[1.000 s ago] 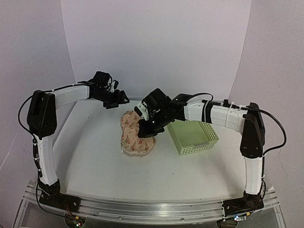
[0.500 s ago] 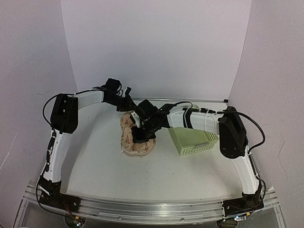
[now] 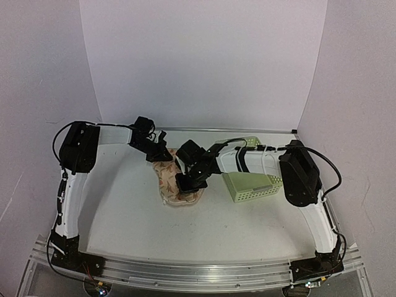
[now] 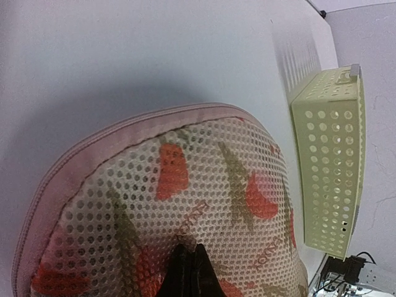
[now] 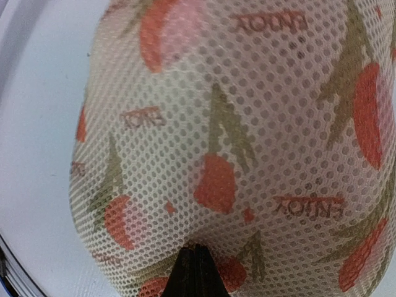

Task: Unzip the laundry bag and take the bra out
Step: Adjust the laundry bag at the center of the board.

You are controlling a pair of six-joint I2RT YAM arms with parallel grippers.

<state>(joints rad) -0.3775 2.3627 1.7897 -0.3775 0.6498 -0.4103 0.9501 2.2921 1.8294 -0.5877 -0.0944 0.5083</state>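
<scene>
Where the far edge of the white bench (image 3: 124,210) meets its middle, the laundry bag (image 3: 170,179) lies a little left of centre, a soft, rumpled beige-pink shape with orange-red prints. Just to its right stands a pale green plastic basket (image 3: 253,185), rigid, box-shaped and pierced with rows of round holes.

From above the bag reads only as a patterned lump, half covered by both arms. The wrist cameras show its surface: a fine honeycomb mesh over pale lining, printed with orange-red leaf shapes, olive stems and small lettering. The left wrist view alone shows a pink ribbed border (image 4: 93,139) curving round the bag's domed edge, with the basket's side wall beyond it. The right wrist view shows nothing but mesh bulging over the bench.

The left gripper (image 3: 159,153) sits at the bag's far end, and its dark fingertips (image 4: 182,275) are closed tight together with their points against the mesh. The right gripper (image 3: 187,184) is down on the bag's right side, its fingertips (image 5: 189,275) likewise pressed together on the mesh. Whether either nips any fabric cannot be told.
</scene>
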